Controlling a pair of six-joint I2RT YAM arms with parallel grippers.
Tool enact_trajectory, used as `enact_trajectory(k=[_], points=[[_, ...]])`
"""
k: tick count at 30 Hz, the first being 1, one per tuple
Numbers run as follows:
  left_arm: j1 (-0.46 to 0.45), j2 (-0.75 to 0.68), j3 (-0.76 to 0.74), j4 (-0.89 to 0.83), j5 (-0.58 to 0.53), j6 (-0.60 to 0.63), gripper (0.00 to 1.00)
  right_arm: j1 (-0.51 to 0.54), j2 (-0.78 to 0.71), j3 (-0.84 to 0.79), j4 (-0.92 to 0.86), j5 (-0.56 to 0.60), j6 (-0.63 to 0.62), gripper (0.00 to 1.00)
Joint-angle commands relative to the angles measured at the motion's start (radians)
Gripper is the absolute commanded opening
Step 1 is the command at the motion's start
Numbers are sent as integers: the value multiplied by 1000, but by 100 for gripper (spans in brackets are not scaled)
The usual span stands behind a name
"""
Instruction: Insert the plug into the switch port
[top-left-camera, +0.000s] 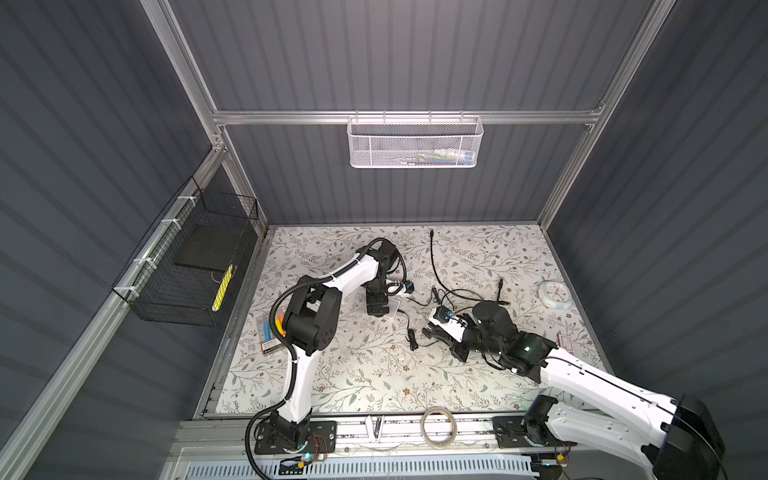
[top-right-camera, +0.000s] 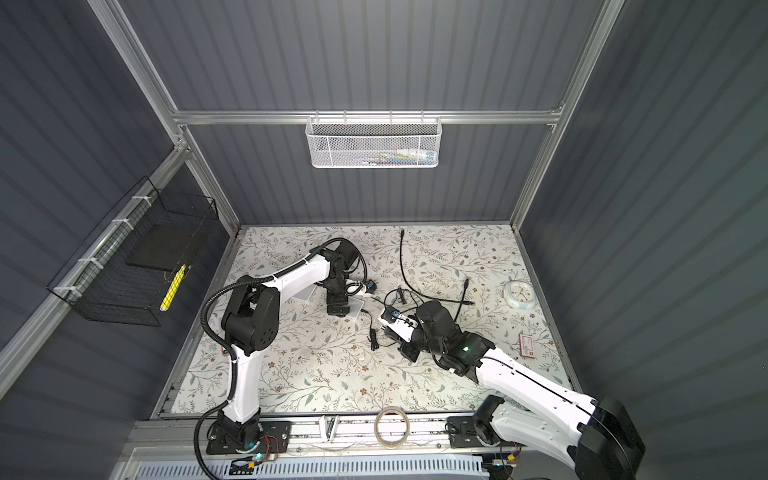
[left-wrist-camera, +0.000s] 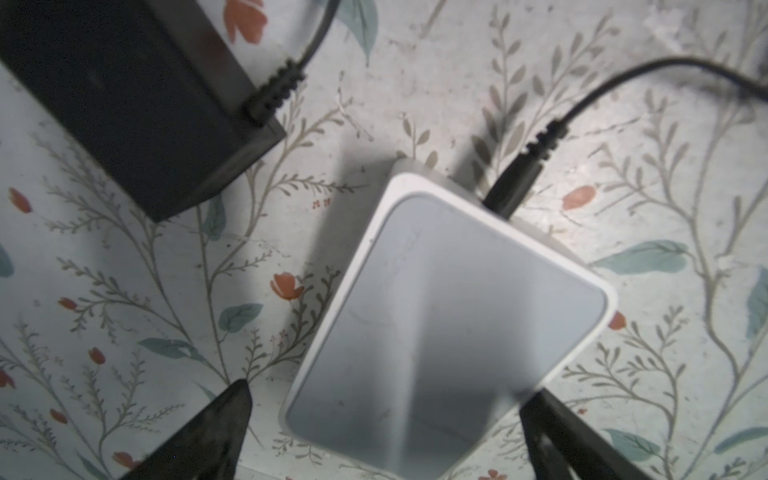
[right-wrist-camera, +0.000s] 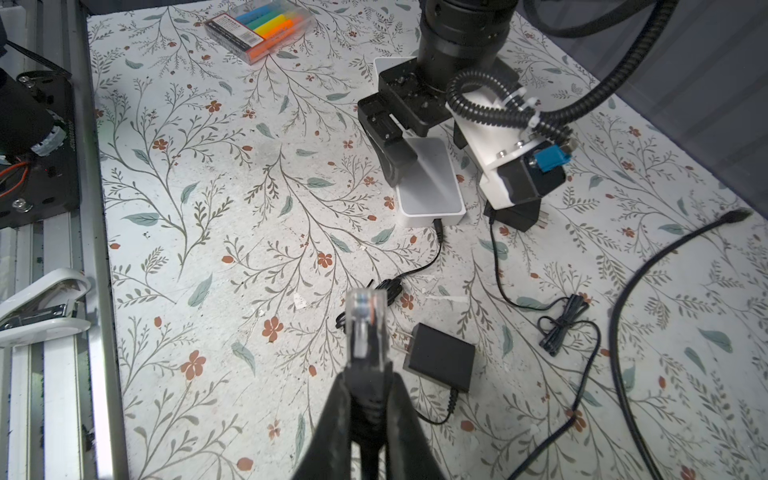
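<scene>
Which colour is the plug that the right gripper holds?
The plug is transparent, colourless; the right wrist view shows it best.

1. Switch (left-wrist-camera: 449, 332): blurred in the left wrist view, ports hidden.
2. Plug (right-wrist-camera: 368, 324): boot buried between the right gripper (right-wrist-camera: 368, 374) fingers, which the frame edge cuts off.
3. White mesh basket (top-left-camera: 415, 143): contents too small to tell.

Materials: the switch (left-wrist-camera: 449, 324) is smooth white plastic with a semi-gloss top; the plug (right-wrist-camera: 368, 322) is clear glossy plastic; the power adapter (right-wrist-camera: 440, 357) is matt black plastic; the surface (right-wrist-camera: 249, 208) carries a matt, scuffed floral print; the wall basket (top-left-camera: 395, 145) is white perforated metal.
</scene>
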Motion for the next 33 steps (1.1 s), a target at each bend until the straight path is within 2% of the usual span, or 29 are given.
enact_trajectory(k=[1,6,9,11,13,20,24,28,30,31,32,33], points=[[-1,47,29,-56,26,36,100,-10,6,-9,17,-25,18,1],[0,69,35,-56,61,-2,93,-20,8,-10,12,-27,23,1],[-1,62,35,-56,111,-50,78,-23,12,-7,7,-24,28,0],[-1,49,26,-45,136,-100,61,-23,15,-3,0,-20,28,0],[0,40,14,-49,143,-153,56,-23,15,2,-7,-14,27,0],[-18,-11,-52,-92,233,-392,52,-23,47,36,-79,10,20,1],[-35,-60,-185,1,255,-575,50,-23,117,74,-131,25,47,1],[-56,-126,-347,117,293,-681,54,-23,206,97,-133,31,77,1],[-67,-178,-410,200,301,-746,64,-23,238,105,-126,33,95,0],[-71,-199,-429,223,321,-757,75,-23,251,111,-123,31,104,0],[-74,-223,-450,257,325,-775,100,-21,263,114,-115,30,113,0],[-75,-247,-470,281,354,-777,100,-22,275,116,-108,26,124,0]])
